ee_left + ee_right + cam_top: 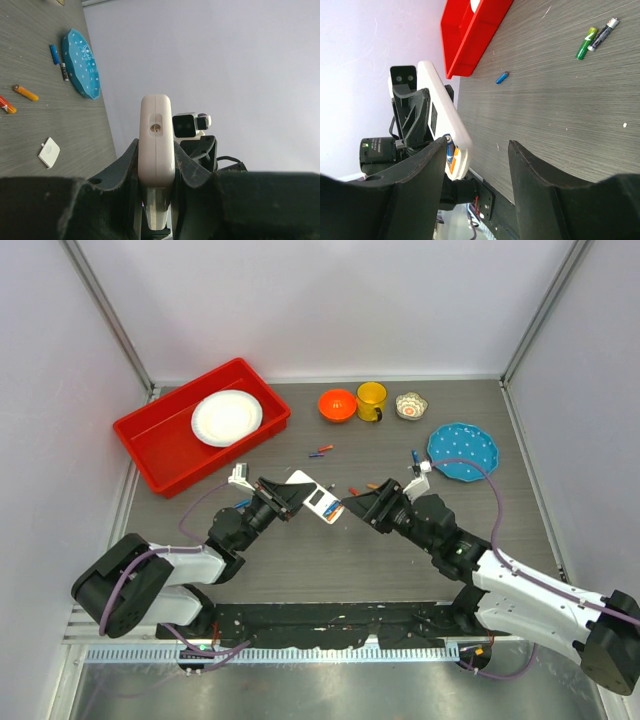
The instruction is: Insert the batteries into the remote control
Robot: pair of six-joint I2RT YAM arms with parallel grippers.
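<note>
My left gripper (290,497) is shut on the white remote control (316,496) and holds it above the table; in the left wrist view the remote (157,140) stands edge-on between the fingers (125,165). My right gripper (368,498) is open and empty, close to the remote's free end. In the right wrist view the remote (440,110) has a blue and an orange battery (450,150) in its open compartment, beside my right gripper (477,160). Loose batteries (320,451) lie on the table, and others show in the wrist views (25,92) (585,37).
A red tray (160,455) holding a white plate (226,417) stands at the back left. An orange bowl (338,405), a yellow mug (371,400), a small patterned bowl (411,405) and a blue plate (462,451) stand at the back right. A small white cover (49,152) lies on the table.
</note>
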